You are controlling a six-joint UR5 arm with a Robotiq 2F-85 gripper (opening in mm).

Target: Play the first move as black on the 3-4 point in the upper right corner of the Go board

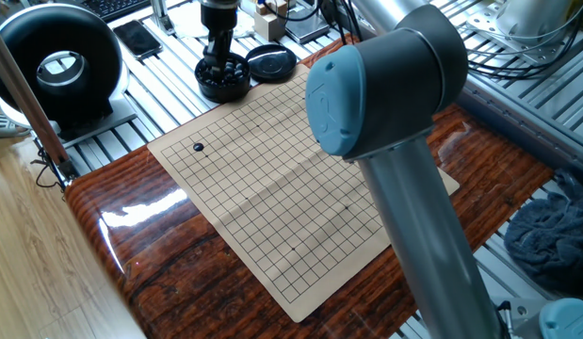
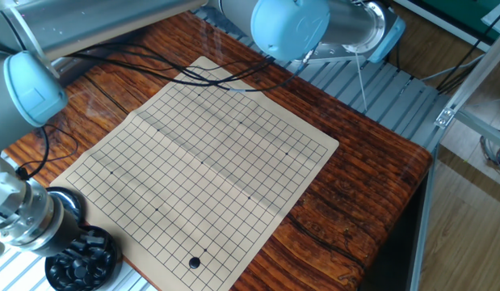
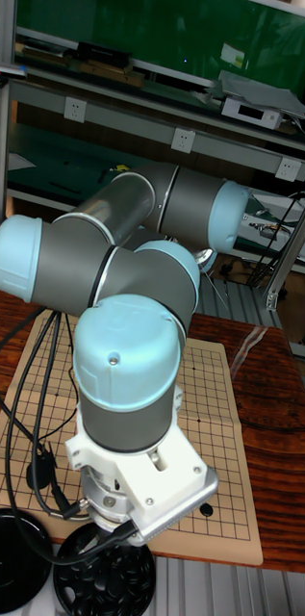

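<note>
One fixed view: single black stone (image 1: 199, 147) on the Go board (image 1: 291, 188), on a line crossing a few lines in from the corner nearest the bowl side, alone on the grid. Same stone (image 2: 194, 263) in the other fixed view, near the board's (image 2: 201, 153) lower edge, and at (image 3: 206, 509) in the tall fixed view, just right of the wrist. Board (image 3: 219, 423) flat on the glossy wooden counter (image 1: 159, 254), a fold crease across its middle.

Just beyond the middle of the board's edge, black bowl of stones (image 1: 223, 80), heaped with dark stones, on the slatted metal surface; also at (image 2: 84, 257) and (image 3: 104, 577). Directly over the bowl, gripper (image 1: 219, 44) pointing straight down, tips at or among the stones; jaws hidden — cannot tell whether clenched or released. Beside the bowl, black lid (image 1: 271, 63) lying flat, seen too at (image 3: 12, 551).

Farther out: large grey-and-blue arm link (image 1: 395, 141) across the foreground, black cables (image 2: 193, 73) trailing over the far board edge, round black fan-like device (image 1: 56, 66) at upper left.
</note>
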